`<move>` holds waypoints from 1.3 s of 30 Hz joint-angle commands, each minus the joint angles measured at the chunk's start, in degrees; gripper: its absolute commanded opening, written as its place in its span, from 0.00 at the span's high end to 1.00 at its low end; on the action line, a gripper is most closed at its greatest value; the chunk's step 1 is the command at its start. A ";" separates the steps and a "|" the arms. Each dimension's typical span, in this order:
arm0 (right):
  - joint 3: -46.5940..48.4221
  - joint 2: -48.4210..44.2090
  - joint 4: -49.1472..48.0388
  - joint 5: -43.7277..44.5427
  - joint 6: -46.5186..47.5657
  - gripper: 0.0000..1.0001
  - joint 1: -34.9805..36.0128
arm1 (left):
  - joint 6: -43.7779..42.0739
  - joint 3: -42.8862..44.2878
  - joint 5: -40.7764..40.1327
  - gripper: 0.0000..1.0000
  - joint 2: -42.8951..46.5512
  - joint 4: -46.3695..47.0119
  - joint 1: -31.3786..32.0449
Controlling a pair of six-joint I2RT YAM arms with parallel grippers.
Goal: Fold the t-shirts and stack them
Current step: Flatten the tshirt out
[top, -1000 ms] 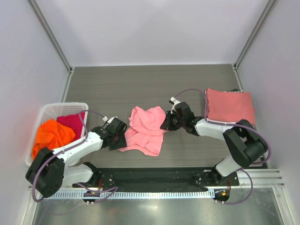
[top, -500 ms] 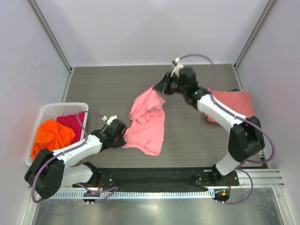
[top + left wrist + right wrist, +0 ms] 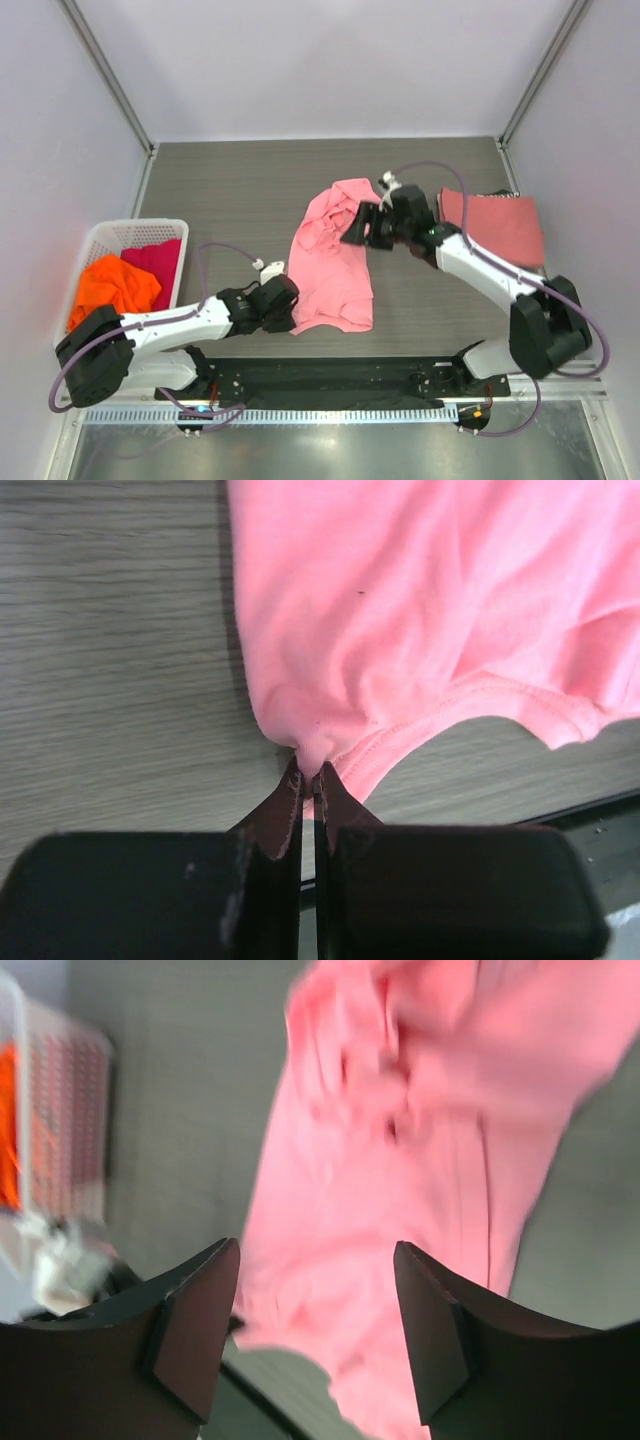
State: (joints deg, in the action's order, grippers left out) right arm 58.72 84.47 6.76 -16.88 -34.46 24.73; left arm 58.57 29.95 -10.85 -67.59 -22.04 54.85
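white shells, black joints and lilac cables on both arms (image 3: 170, 322); left claw (image 3: 308, 772) and right claw (image 3: 317, 1260) matte dark.

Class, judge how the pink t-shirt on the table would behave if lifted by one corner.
Probably floppy: the pink t-shirt lies wrinkled and bunches where the left gripper pinches its hem, so it would likely droop. Seemingly light, since that small pinch gathers it. Pushed, it would probably crumple rather than slide whole.
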 commanded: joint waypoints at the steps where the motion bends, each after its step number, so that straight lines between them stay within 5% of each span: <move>1: -9.46 -10.71 4.56 2.47 5.01 0.32 2.68 | 2.08 3.35 -0.31 1.00 -1.31 2.79 2.97; 7: -21.52 -21.79 8.88 3.43 1.95 0.49 8.84 | 3.39 6.07 -1.10 1.00 -3.68 4.81 9.21; 12: -25.58 -24.44 13.18 10.98 0.01 0.40 12.80 | 4.10 9.33 -1.98 0.99 -7.64 5.34 14.92; 15: -26.90 -24.70 13.71 16.61 -0.17 0.45 12.89 | 3.84 10.47 -3.38 0.79 -8.17 4.38 16.34; 17: -26.73 -24.61 14.67 22.30 -0.52 0.51 12.89 | 3.84 10.47 -4.79 0.52 -6.07 2.72 16.61; 23: -27.17 -24.70 15.12 27.69 -0.96 0.56 12.89 | 2.61 11.97 -8.82 0.24 1.23 -4.49 16.52; 34: -26.64 -16.89 11.78 31.39 -1.75 0.59 12.36 | -3.02 15.57 -7.26 0.21 3.70 -9.42 8.00; 39: -28.04 -16.70 8.09 29.89 -2.63 0.69 12.18 | -4.34 15.75 -6.81 0.21 3.35 -9.77 4.75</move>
State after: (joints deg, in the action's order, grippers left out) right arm 30.83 68.14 19.25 12.29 -35.66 37.23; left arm 56.23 43.83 -17.37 -64.49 -31.05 61.10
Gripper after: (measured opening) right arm 0.323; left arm 0.792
